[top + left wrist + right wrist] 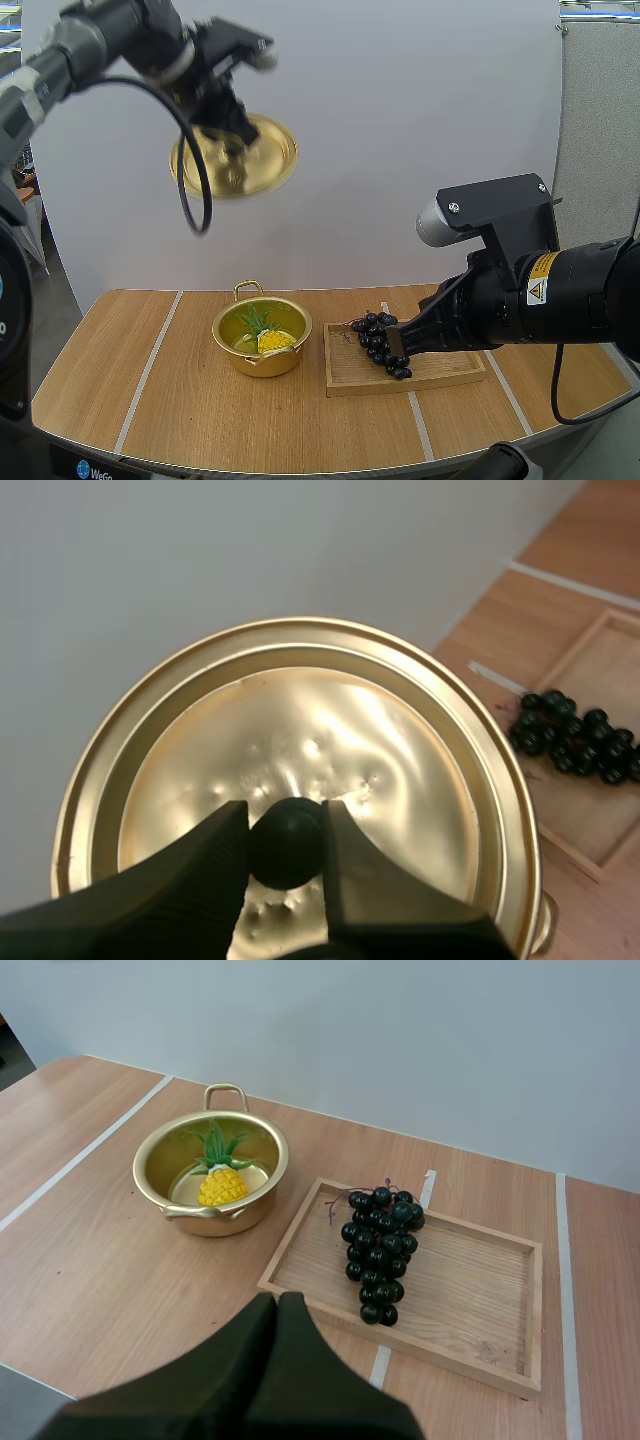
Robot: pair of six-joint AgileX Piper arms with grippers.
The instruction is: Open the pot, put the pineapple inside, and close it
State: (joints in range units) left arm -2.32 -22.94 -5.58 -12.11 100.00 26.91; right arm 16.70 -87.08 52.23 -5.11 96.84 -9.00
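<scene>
Left gripper [287, 830] is up high, well above the table [170, 400]. Its fingers are clamped on the black knob [287, 842] of the lid [240, 160]. I read the lid as tilted, touching nothing else.

Pot [265, 362] stands open on the table, at about 6 o'clock from the lid in the high view. Pineapple [222, 1185] lies inside the pot, leaves toward 12 o'clock.

Tray [470, 1280] sits at the pot's 3 o'clock, just beside it. Grapes [380, 1250] lie on the tray's left half.

Right gripper [280, 1305] has fingers together in one wedge, gripping nothing. I have it hovering over the tray's near left part, close to the grapes.
</scene>
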